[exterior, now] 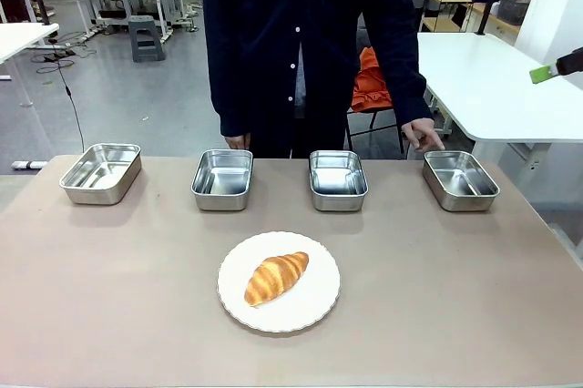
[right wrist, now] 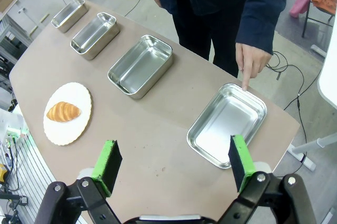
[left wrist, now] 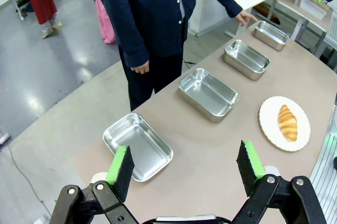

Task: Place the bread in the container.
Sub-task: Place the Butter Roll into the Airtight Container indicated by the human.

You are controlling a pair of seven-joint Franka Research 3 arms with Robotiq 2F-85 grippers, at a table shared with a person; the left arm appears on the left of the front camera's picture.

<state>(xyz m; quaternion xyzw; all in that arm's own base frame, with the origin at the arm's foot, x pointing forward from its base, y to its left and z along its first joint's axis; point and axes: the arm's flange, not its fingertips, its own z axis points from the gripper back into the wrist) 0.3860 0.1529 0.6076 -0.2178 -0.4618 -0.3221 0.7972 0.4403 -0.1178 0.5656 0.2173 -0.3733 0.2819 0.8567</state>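
A golden croissant (exterior: pixel 276 278), the bread of the task, lies untouched on a round white plate (exterior: pixel 314 313) at the near middle of the table (exterior: pixel 109 297), well apart from a row of four steel trays (exterior: pixel 221 199) along the far edge. A person in a dark shirt stands behind the row, one hand (exterior: pixel 422 136) stretched out with a finger pointing down at the far rim of the right-end tray (exterior: pixel 461 199). By all appearances, that marks it as the container. All four trays look empty. The left gripper (left wrist: pixel 184 162) hangs high above its end of the table, green pads spread wide with nothing between them. The right gripper (right wrist: pixel 172 155) hovers above the right-end tray, likewise spread and empty. The job appears to be at its opening step, with no grasp yet made. The next move likely calls for one arm to come down over the plate and set its fingers either side of the croissant's middle. It would need to close gently enough not to crush the flaky crust, then carry the croissant across to the right-end tray, clear of the person's hand.
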